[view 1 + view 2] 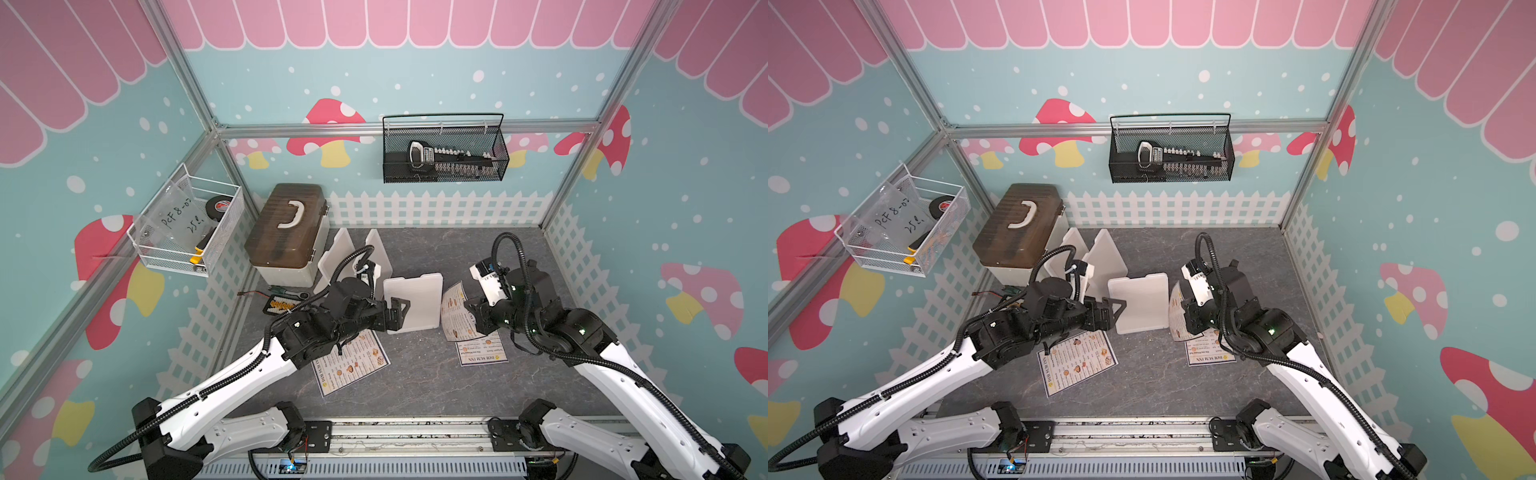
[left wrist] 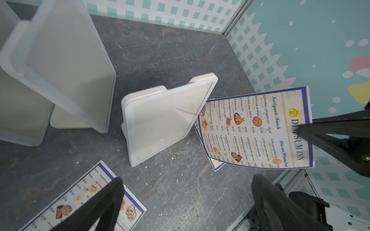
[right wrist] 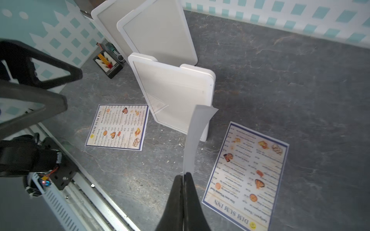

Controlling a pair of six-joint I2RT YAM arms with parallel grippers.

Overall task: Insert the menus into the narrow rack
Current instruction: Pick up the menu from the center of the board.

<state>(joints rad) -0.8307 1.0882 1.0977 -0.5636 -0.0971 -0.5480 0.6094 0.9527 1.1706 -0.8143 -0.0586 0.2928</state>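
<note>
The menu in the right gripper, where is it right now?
In a top view the held menu hangs in the right gripper, just right of the near white rack, above another flat menu.

Grey bench [image 1: 419, 386] lies open below both pincers, save two flat menus [image 1: 353, 365] and a white rack. Directly ahead of the spread left pincer [image 1: 397, 312] stands the narrow rack [image 1: 415, 299]; just beyond it the right pincer [image 3: 184, 177], clamped on a curling menu [image 3: 195, 136], crowds the approach.
</note>
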